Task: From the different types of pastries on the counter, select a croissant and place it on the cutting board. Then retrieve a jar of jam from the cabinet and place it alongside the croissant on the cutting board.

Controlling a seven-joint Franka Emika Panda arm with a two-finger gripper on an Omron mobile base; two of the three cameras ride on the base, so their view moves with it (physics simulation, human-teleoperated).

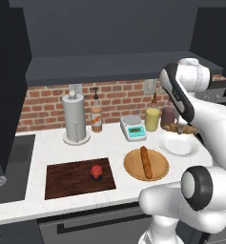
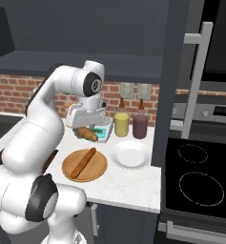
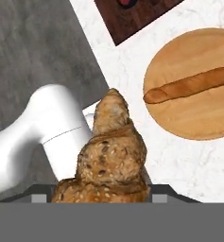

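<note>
The gripper (image 2: 87, 129) is clamped on the croissant (image 2: 88, 134) and holds it in the air above the white counter (image 1: 62, 150), near the digital scale (image 1: 133, 127) and the yellow bottle (image 1: 152, 119); in the hand view the pastry (image 3: 111, 156) sits between the finger tips with its tapered end pointing away from the hand. The dark wooden cutting board (image 1: 71, 178) lies well apart to the robot's left, and the small jar of jam (image 1: 96, 172) with its red top already stands on it, right of the board's middle. Between the croissant and the board lies the round wooden plate (image 1: 133, 167) carrying the long baguette stick (image 1: 146, 162), with a white plate (image 1: 180, 145) beside it. The step in hand looks like the carry to the board, so the sensible course is to keep the pastry high enough to pass over the baguette and the round plate, travel left, and come down on bare wood beside the jar, not on top of it. The board's left part offers the most room. Lower until the croissant rests on the wood before letting go, so that it does not roll, and keep the fingers clear of the jar, which seems light enough to tip at a nudge.
</note>
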